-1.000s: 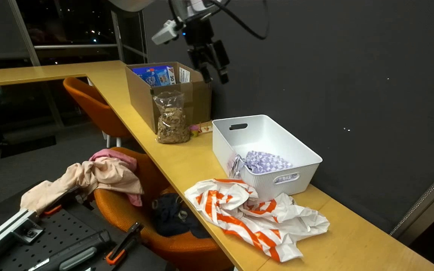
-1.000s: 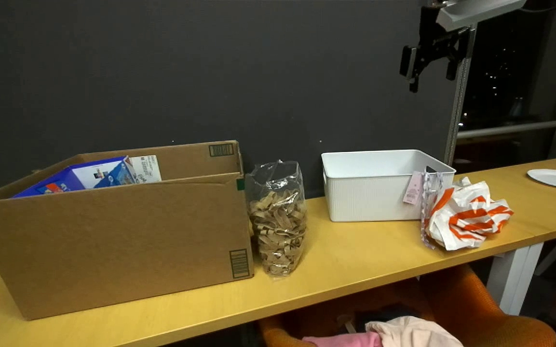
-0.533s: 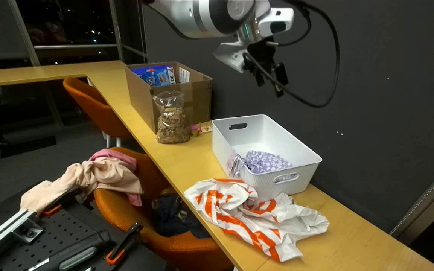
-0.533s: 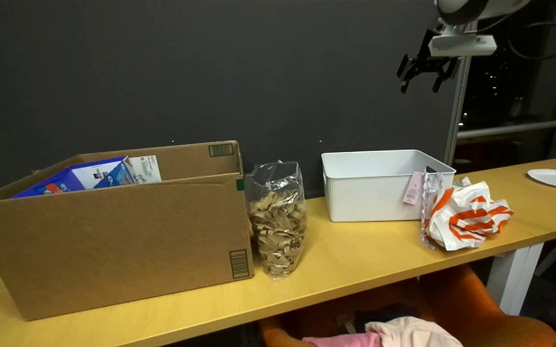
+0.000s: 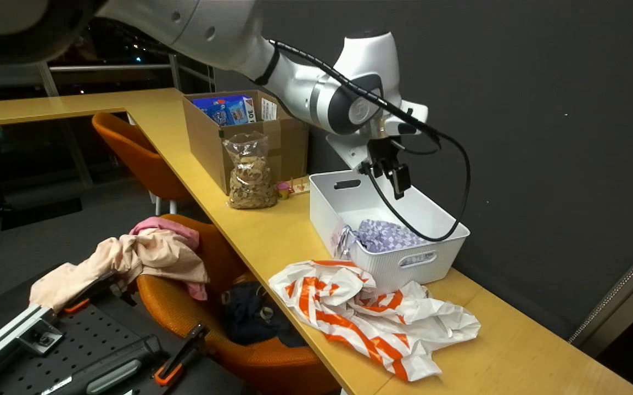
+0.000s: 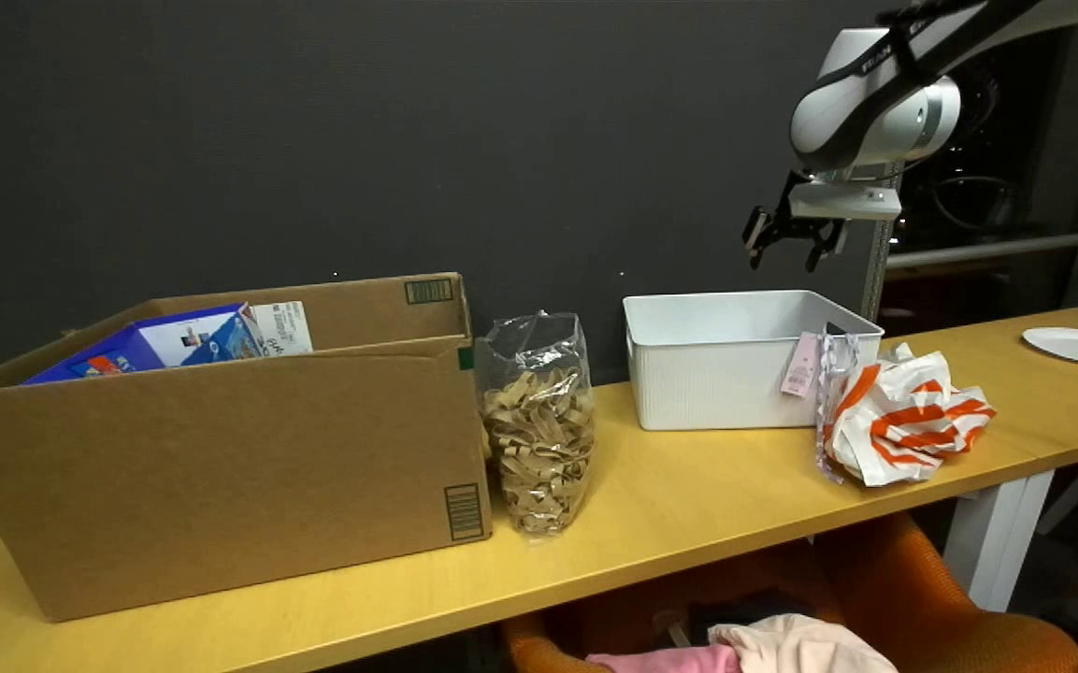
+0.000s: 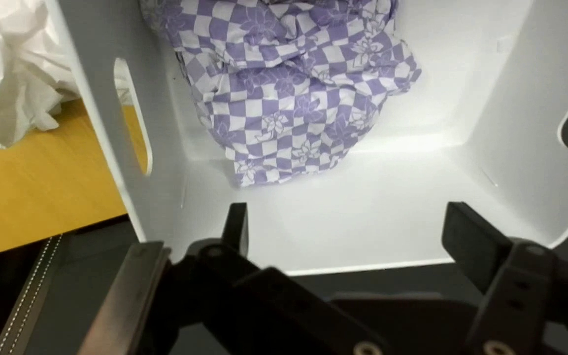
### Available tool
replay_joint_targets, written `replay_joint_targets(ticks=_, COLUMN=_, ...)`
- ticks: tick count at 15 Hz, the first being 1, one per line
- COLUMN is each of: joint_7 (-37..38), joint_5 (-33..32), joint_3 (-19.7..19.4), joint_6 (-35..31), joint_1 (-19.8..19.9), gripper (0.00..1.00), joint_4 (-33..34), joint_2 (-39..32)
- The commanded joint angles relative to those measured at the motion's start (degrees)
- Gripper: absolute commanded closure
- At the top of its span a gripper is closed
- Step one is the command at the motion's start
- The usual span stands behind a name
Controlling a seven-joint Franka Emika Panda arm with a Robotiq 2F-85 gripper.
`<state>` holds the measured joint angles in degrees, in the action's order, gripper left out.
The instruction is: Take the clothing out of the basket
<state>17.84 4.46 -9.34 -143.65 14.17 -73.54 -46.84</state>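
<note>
In the wrist view, we see the tool with its fingers spread wide apart above the white basket. The purple-and-white checked cloth lies bunched on the basket's floor, toward the end beside the crumpled shopping bag.

In an exterior view, we find the tool hanging above the basket, with a cable looping in front of it. The shopping bag lies on the table, and a clear bag stands upright just beside the cardboard box.

In an exterior view, we see a paper tag and a patterned strip hanging down the basket's outside; we cannot quite tell whether the strip belongs to the cloth.
</note>
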Motion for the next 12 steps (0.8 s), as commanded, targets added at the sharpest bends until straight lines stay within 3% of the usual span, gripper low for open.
replay_joint_targets(ticks=1, joint_7=-2.10, joint_5=2.44, joint_3=1.59, joint_6=2.54, joint_1=1.43, gripper=0.00, joint_4=7.23, joint_2=-6.49)
replay_joint_targets(ticks=12, joint_7=-5.39, joint_5=4.59, joint_3=5.39, joint_6=9.21, joint_1=4.27, gripper=0.00, joint_4=23.24, joint_2=-22.80)
